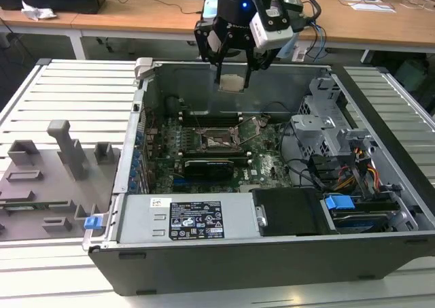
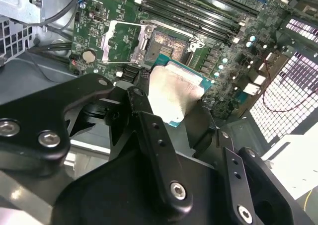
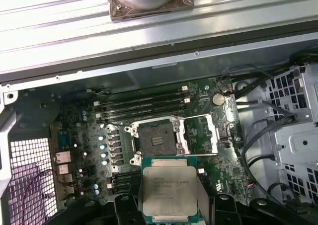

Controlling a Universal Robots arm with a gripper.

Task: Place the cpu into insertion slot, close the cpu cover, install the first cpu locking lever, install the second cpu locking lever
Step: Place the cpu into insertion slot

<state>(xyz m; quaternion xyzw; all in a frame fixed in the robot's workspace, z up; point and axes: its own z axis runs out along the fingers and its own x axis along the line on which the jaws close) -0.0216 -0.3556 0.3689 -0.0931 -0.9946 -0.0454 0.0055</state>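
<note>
Black jointed fingers (image 2: pixel 144 111) of the gripper (image 2: pixel 174 101) are clamping two opposite edges of the cpu (image 2: pixel 175 88), a small flat square chip with a pale silver-grey metal top and a thin green border. In both wrist views the chip is lying level between them, hanging in the air and touching nothing below.

Just beyond the chip's far edge, the insertion slot (image 3: pixel 157 138), a square dark socket with a shiny metal rim, is lying bare, with its contact field showing. The cpu cover (image 3: pixel 214 135), a thin square silver metal frame with a cut-out centre, is standing swung open just beside the socket. The green circuit board (image 3: pixel 223 160) is ringing both of them, and long black memory slots (image 3: pixel 144 103) are running in a row near the socket.

In the exterior view the dark robot arm (image 1: pixel 241 9) is reaching down from above, with its wrist pointing straight down over the rear part of the open grey metal computer case (image 1: pixel 272 260). It is holding the chip up around the level of the case's back wall, well apart from the board. The case is resting on a pale slatted metal table (image 1: pixel 75 90), and a long wooden desk (image 1: pixel 136 19) is standing behind it.
</note>
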